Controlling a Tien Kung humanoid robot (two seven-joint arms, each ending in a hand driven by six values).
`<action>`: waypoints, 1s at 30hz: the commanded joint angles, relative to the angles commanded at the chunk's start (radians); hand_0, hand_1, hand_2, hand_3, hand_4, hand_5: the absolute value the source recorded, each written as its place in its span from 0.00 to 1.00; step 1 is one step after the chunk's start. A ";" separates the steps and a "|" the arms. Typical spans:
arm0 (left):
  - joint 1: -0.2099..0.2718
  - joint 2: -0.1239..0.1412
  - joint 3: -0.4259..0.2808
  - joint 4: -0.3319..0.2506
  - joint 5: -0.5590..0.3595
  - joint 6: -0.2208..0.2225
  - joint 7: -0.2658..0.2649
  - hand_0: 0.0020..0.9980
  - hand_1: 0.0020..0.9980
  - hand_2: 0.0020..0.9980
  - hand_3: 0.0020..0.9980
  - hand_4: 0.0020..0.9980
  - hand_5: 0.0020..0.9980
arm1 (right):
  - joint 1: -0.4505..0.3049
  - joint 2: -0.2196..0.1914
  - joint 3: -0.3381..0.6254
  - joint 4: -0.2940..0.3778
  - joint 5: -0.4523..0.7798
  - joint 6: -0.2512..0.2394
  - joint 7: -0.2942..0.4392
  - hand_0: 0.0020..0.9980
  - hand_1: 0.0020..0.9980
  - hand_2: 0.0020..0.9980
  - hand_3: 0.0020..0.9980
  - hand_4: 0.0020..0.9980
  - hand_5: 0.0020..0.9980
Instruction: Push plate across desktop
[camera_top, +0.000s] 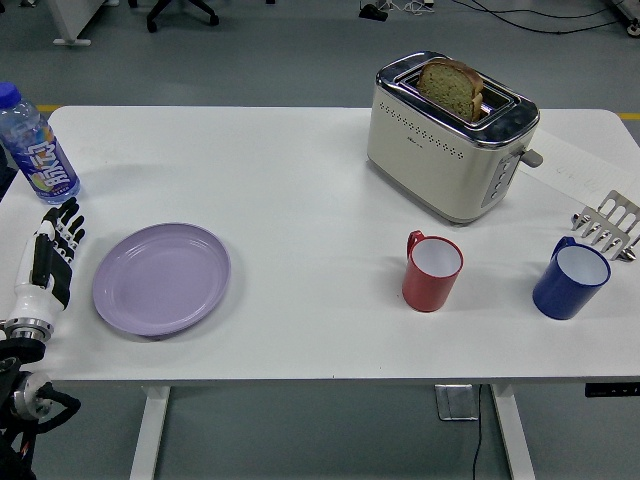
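— Fingers (66, 222) of the left hand (52, 258) are lying straight, holding nothing, just left of the purple plate (162, 277) on the desk (300, 180).
— It's probably light, stiff, sliding easily; I'm suggesting pressing its left rim.

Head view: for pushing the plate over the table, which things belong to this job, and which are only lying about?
Belong to the job:
- purple plate
- left hand, beside the plate's left edge, fingers extended, holding nothing
- white table

Only lying about:
- bottle
- toaster with bread in it
- red mug
- blue mug
- metal utensil at the right edge
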 joint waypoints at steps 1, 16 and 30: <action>0.000 -0.002 0.002 0.002 -0.001 0.000 -0.001 0.94 0.95 0.95 0.88 0.53 1.00 | -0.001 0.000 -0.001 0.000 0.000 0.000 0.000 0.61 0.55 0.64 0.63 0.13 0.37; 0.014 -0.029 0.023 -0.001 -0.007 -0.016 -0.009 0.92 0.94 0.95 0.88 0.53 1.00 | -0.008 0.000 -0.011 0.000 0.008 -0.001 -0.003 0.61 0.55 0.64 0.63 0.13 0.36; 0.013 -0.054 0.024 -0.021 -0.017 -0.022 -0.013 0.91 0.93 0.94 0.88 0.53 1.00 | -0.005 0.003 -0.007 0.000 0.000 0.000 -0.007 0.61 0.55 0.64 0.63 0.13 0.37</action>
